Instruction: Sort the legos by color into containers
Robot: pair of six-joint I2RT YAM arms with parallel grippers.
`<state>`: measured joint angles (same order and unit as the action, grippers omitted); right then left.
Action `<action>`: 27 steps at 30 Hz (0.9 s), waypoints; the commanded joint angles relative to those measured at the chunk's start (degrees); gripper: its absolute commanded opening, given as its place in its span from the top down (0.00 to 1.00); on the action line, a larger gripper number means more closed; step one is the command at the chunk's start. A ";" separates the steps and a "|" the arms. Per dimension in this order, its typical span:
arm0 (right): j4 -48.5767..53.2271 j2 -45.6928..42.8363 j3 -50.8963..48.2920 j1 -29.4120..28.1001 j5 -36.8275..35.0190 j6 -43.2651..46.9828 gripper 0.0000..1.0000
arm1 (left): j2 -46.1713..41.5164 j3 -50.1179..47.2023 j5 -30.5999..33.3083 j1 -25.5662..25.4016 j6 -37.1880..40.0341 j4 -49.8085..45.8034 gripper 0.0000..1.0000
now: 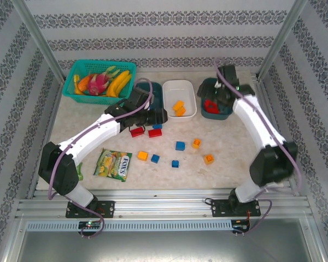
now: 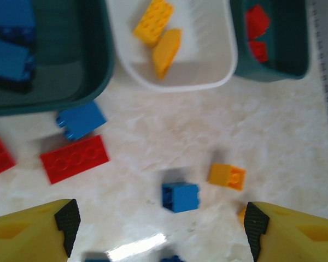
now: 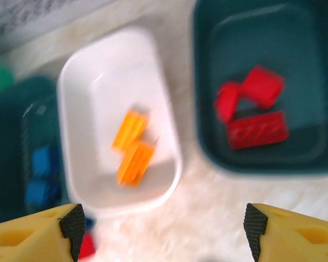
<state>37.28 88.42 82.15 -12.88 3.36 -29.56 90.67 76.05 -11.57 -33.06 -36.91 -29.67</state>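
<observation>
Loose legos lie mid-table: two red (image 1: pixel 136 131), several blue (image 1: pixel 180 146) and three orange (image 1: pixel 209 159). My left gripper (image 1: pixel 151 116) (image 2: pixel 161 229) hangs open and empty over a blue brick (image 2: pixel 180 196), with an orange brick (image 2: pixel 227 176) and a red brick (image 2: pixel 74 158) nearby. The left teal tub (image 2: pixel 106 60) holds blue bricks, the white tub (image 1: pixel 179 109) (image 3: pixel 169 158) two orange ones (image 3: pixel 135 162), and the right teal tub (image 1: pixel 227 113) (image 3: pixel 205 147) red ones (image 3: pixel 257 128). My right gripper (image 1: pixel 220 101) (image 3: pixel 161 234) is open and empty above the table between the white and right teal tubs.
A green basket (image 1: pixel 71 94) of toy fruit stands at the back left. A green-yellow candy packet (image 1: pixel 113 164) lies near the front left. Patterned walls and metal posts close in the table on three sides.
</observation>
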 commanded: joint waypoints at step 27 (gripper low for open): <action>-4.58 -39.71 -41.94 -17.99 10.85 -4.01 0.20 | 14.61 -3.01 8.58 -14.55 10.04 -14.58 0.41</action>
<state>32.64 49.43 40.73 -30.63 13.47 -32.67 103.63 70.87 -5.41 -46.17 -28.62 -41.41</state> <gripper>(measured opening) 0.797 0.597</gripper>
